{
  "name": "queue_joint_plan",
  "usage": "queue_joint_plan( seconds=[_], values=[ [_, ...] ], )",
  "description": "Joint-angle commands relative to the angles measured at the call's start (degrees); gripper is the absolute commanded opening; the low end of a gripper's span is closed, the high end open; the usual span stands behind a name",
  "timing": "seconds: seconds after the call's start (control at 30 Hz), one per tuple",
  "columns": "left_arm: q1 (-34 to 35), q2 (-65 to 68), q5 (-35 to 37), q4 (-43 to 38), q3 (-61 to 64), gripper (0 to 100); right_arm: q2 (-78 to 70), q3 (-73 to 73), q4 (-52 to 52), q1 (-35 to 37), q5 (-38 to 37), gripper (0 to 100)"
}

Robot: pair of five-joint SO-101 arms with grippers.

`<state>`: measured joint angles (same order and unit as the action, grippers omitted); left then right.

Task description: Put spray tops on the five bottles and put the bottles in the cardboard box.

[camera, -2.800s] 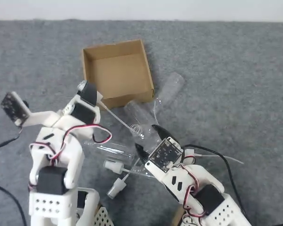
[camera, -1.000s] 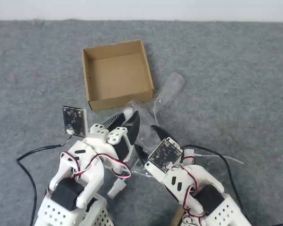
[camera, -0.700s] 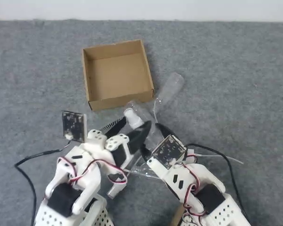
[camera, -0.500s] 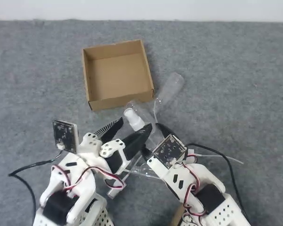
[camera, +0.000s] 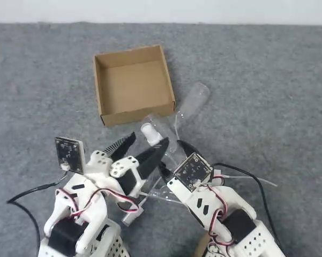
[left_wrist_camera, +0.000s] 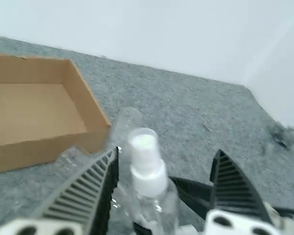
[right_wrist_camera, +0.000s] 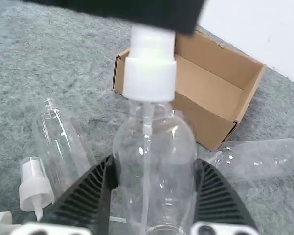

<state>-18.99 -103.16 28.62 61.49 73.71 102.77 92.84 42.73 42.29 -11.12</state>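
High view has the left claw (camera: 149, 138) spread open around the white spray top (camera: 149, 131), clear of it. The clear bottle (right_wrist_camera: 154, 142), near the cardboard box (camera: 134, 80), looks light, thin-walled and slick, so it is best held mid-body, where the right claw (right_wrist_camera: 154, 164) grips it.

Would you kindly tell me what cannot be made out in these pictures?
- How many clear bottles lie by the cardboard box: in the high view both arms cover the pile.
- Tip of the spray top: in the right wrist view a dark blurred shape covers it.
- Base of the bottle in the right gripper: cut off by that view's edge.
- Loose spray tops: mostly under the left arm in the high view.
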Motion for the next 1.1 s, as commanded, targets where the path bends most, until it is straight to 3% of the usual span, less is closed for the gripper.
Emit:
queue_joint_plan(
  seconds=[0.0, 0.53, 0.67, 1.07],
  values=[
    [3.52, -1.32, 1.67, -2.99, -2.95, 28, 1.19, -1.05, -1.54, -0.75, 0.70, 11.5],
    [21.36, -1.32, 9.76, -10.46, -2.51, 28, 1.19, -1.58, -6.11, -0.66, 0.97, 11.5],
    [21.71, -1.32, 10.20, -11.25, 0.31, 28, 1.19, -1.58, -8.31, -0.57, 0.97, 11.5],
    [21.36, -1.32, 10.02, -25.32, 11.82, 28, 1.27, -1.58, -12.88, -0.40, 0.97, 11.5]
  ],
)
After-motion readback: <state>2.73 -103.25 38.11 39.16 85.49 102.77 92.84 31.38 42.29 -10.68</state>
